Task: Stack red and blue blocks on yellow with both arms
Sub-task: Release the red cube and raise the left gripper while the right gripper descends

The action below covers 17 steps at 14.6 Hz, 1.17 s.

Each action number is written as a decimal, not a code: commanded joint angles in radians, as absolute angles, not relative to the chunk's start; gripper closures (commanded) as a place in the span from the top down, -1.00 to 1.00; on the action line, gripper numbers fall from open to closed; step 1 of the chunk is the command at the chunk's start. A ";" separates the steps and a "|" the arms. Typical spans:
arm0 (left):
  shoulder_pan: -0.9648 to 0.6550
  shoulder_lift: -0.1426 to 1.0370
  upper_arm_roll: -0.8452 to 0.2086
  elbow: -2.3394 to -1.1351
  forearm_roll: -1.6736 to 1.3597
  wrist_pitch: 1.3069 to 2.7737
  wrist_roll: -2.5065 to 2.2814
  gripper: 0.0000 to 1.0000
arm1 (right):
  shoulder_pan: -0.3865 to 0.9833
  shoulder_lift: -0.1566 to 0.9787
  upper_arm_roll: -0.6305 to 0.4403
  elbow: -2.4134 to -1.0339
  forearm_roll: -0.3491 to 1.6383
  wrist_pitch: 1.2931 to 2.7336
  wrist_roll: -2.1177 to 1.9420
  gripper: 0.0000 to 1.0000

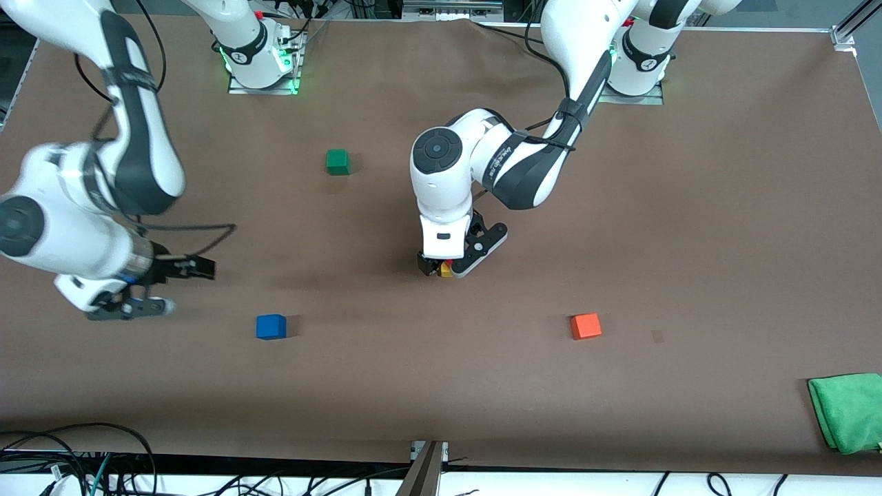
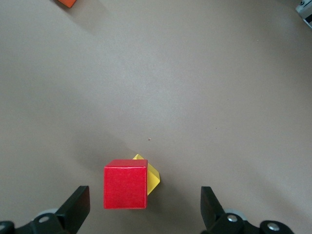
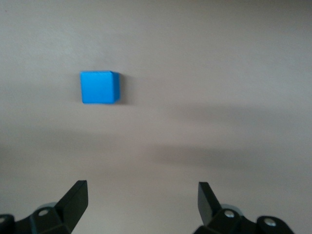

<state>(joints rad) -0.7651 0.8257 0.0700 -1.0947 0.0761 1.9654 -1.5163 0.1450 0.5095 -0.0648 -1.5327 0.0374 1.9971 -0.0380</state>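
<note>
The red cube (image 2: 125, 184) sits on top of the yellow cube (image 2: 154, 176), which is turned at an angle under it and mostly covered. My left gripper (image 2: 145, 209) is open, with its fingers well above the red cube and not touching it. In the front view the gripper (image 1: 444, 266) hangs over the table's middle and hides most of this stack. The blue cube (image 1: 271, 326) lies alone on the table, nearer to the front camera. My right gripper (image 1: 183, 287) is open and empty, in the air beside the blue cube (image 3: 100, 87) toward the right arm's end.
A dark green cube (image 1: 337, 162) lies closer to the bases. An orange cube (image 1: 586, 326) lies toward the left arm's end, and its corner also shows in the left wrist view (image 2: 67, 2). A green cloth (image 1: 847, 411) lies at the table's front corner.
</note>
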 commanded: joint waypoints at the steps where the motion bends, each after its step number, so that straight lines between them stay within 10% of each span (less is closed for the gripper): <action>1: -0.769 0.833 0.075 -1.060 0.066 1.864 -1.465 1.00 | 0.170 0.599 -0.064 -1.499 0.075 2.103 -0.026 0.99; 17: -0.508 0.526 0.074 -1.086 -0.045 1.307 -0.580 1.00 | 0.196 0.862 -0.038 -1.356 0.081 2.344 -0.038 0.99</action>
